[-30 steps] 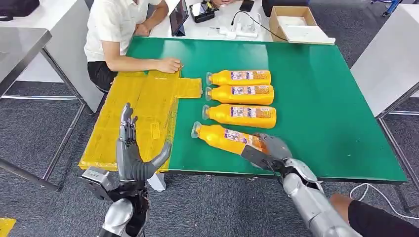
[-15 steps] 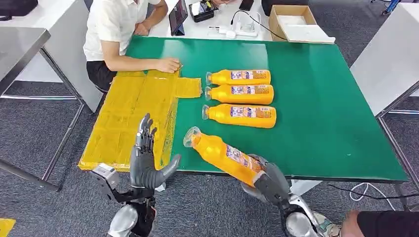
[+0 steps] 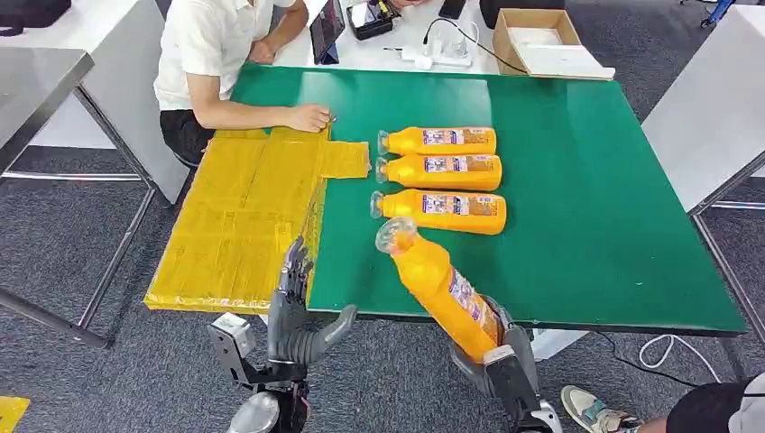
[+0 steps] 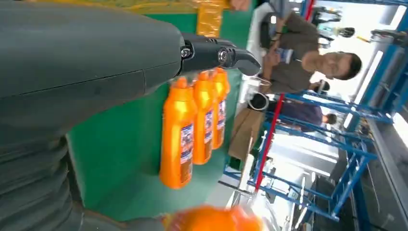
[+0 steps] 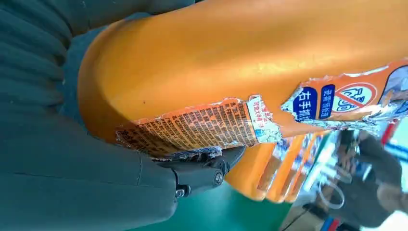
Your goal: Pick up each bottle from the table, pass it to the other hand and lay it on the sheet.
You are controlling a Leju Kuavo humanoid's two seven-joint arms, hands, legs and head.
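Observation:
My right hand grips an orange bottle by its base, lifted off the green table near the front edge, its clear cap tilted up and away from me. Up close, that bottle has a torn label, with my right hand's fingers wrapped beneath it. Three more orange bottles lie side by side mid-table, caps to the left; they also appear as bottles in the left wrist view. My left hand is raised open, fingers spread, below the yellow sheet at the table's left.
A person in a white shirt sits at the far left, one hand resting on the sheet's far edge. A cardboard box, cables and devices lie on the white table beyond. Grey tables flank both sides. A person's shoe shows at lower right.
My right hand has lifted the nearest bottle off the table and swung its cap upward. My left hand has moved right, toward the bottle, staying open.

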